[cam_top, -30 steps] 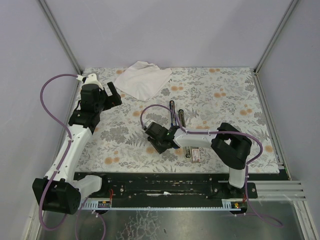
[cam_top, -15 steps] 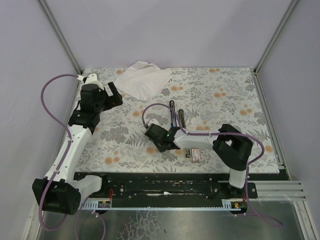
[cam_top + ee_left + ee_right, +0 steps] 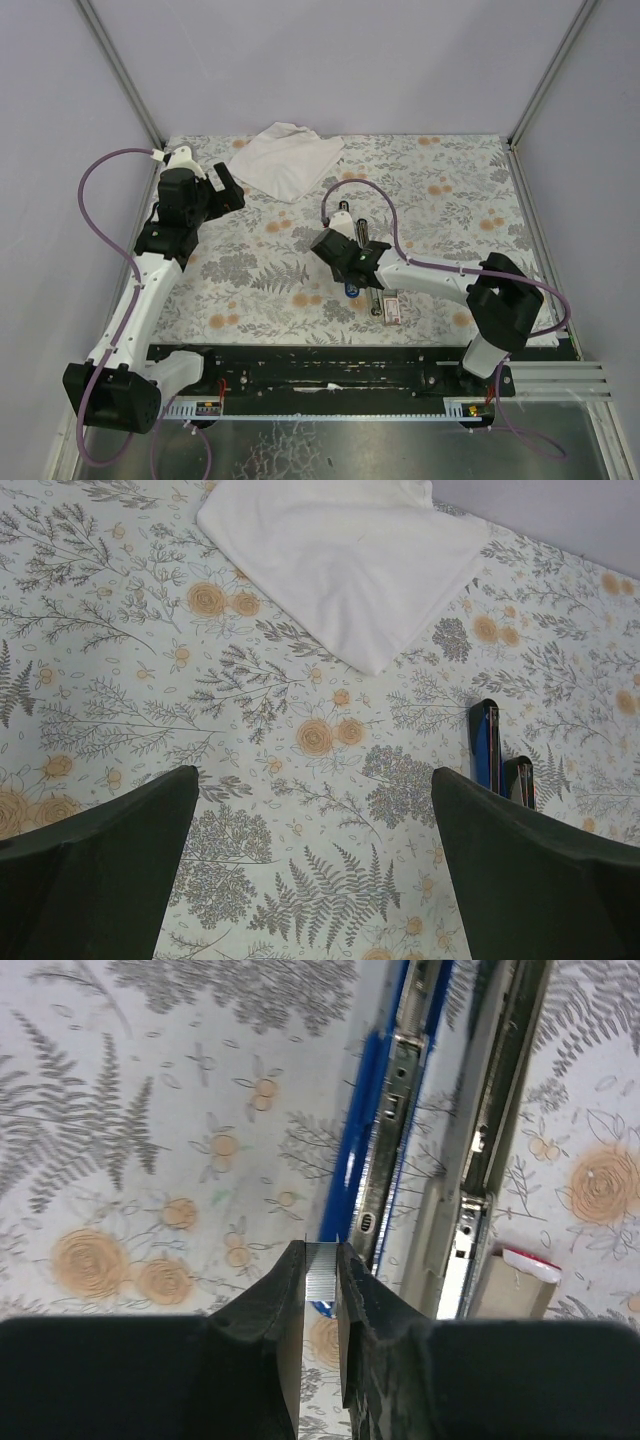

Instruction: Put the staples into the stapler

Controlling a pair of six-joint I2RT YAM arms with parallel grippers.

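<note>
Left gripper (image 3: 315, 790): jaws released wide, over the flowery surface (image 3: 100, 680), near white cloth (image 3: 350, 560). Right gripper (image 3: 320, 1255): jaws grasping a staple strip (image 3: 322, 1280) at the blue stapler (image 3: 385, 1130)'s near end. Staples box (image 3: 515, 1285) lies right of 2nd stapler (image 3: 490, 1130).

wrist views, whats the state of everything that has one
left gripper: open, empty
right gripper: shut on staple strip
staple strip: pinched, not loaded
blue stapler: swung open, channel showing
black stapler: swung open
box: flat on table, lid unclear
cloth: lying rumpled
</note>
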